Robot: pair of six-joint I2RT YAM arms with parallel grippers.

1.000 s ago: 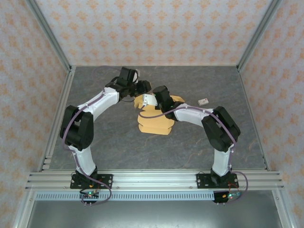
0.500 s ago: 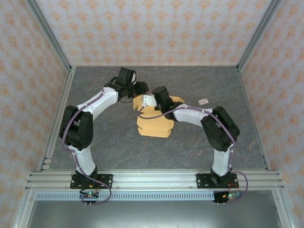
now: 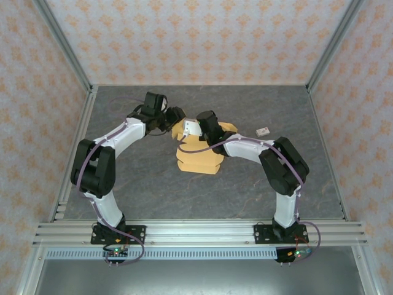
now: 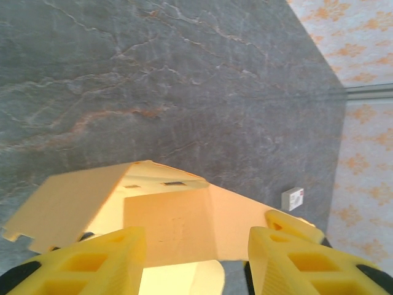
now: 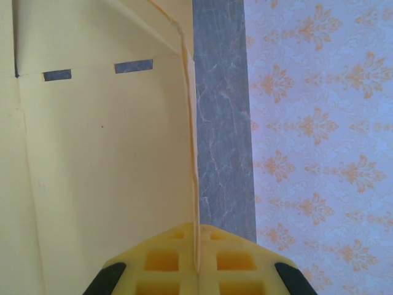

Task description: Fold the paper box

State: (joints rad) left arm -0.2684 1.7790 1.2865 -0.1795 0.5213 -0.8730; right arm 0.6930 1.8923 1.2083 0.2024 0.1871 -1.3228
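Orange-tan paper box (image 3: 198, 161); die-cut sheet, partly folded; flaps raised; lying mid grey table (image 3: 135, 190).

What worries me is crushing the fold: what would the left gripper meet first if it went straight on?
Probably the paper box: its raised panel stands ahead of the open left gripper, in line with the gap; depth is unclear.

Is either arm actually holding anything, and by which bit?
The right end effector is shut on the paper box, pinching the thin edge of one flap. The left end effector is open, gripping nothing.
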